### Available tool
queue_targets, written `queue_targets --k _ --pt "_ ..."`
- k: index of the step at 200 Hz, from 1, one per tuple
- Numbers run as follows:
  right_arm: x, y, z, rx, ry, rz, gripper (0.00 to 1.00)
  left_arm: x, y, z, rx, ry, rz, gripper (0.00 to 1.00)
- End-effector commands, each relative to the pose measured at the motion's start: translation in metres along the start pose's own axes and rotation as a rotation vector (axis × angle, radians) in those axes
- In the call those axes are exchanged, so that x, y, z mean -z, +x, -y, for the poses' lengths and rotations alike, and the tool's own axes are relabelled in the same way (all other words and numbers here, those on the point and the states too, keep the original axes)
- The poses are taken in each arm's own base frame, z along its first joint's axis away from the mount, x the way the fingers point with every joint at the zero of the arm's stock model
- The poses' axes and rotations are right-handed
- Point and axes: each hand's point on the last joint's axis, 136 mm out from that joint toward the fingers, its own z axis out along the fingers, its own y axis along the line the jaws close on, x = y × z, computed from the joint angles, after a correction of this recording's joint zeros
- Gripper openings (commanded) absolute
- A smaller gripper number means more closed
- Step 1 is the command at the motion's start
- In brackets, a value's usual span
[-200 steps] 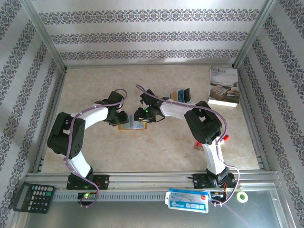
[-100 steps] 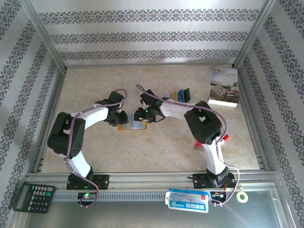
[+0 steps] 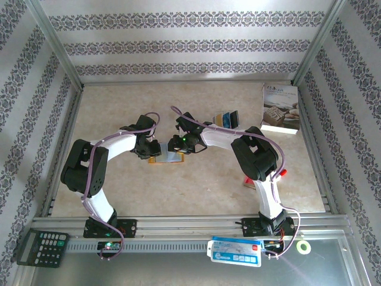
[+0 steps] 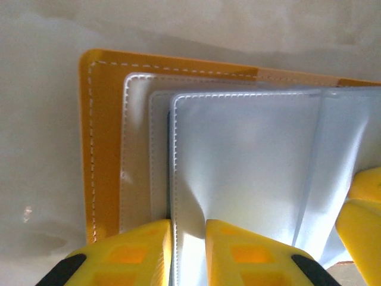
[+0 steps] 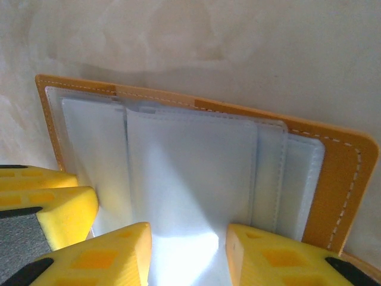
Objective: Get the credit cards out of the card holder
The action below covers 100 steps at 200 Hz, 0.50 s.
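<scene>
Several cards (image 3: 228,119) already lie fanned right of centre, while the card holder (image 3: 166,157) lies open mid-frame. Our left gripper (image 4: 188,229) is closing on its grey-blue panel (image 4: 256,161); our right gripper (image 5: 189,232) is down at the holder too, partly open. Whether cards remain inside, we cannot tell.

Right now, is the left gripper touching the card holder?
Touching. The left wrist view shows the left gripper closing on the card holder at its creased panel.

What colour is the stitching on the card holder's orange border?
White, on the card holder, clearest in the left wrist view.
</scene>
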Motion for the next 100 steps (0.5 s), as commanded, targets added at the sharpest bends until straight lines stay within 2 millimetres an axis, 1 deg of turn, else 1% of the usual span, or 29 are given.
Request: queue_targets --k 1,29,43,57,72,100 --pt "-0.013 0.008 0.026 -0.045 0.057 -0.03 0.4 -0.009 0.007 0.006 -0.018 0.021 -0.037 0.22" --pt "-0.014 0.01 0.025 -0.036 0.052 -0.033 0.4 -0.009 0.006 0.009 -0.019 0.038 -0.035 0.22" --pt "-0.013 0.01 0.024 -0.02 0.05 -0.032 0.42 -0.011 0.007 0.007 -0.019 0.034 -0.038 0.2" --pt "-0.012 0.009 0.02 0.008 0.044 -0.029 0.44 -0.012 0.008 0.005 -0.017 0.025 -0.04 0.19" --pt "-0.013 0.011 0.017 0.032 0.045 -0.037 0.47 -0.014 0.009 0.003 -0.016 0.018 -0.042 0.14" --pt "-0.019 0.018 0.017 0.068 0.069 -0.06 0.52 -0.014 0.01 0.002 -0.014 0.017 -0.041 0.11"
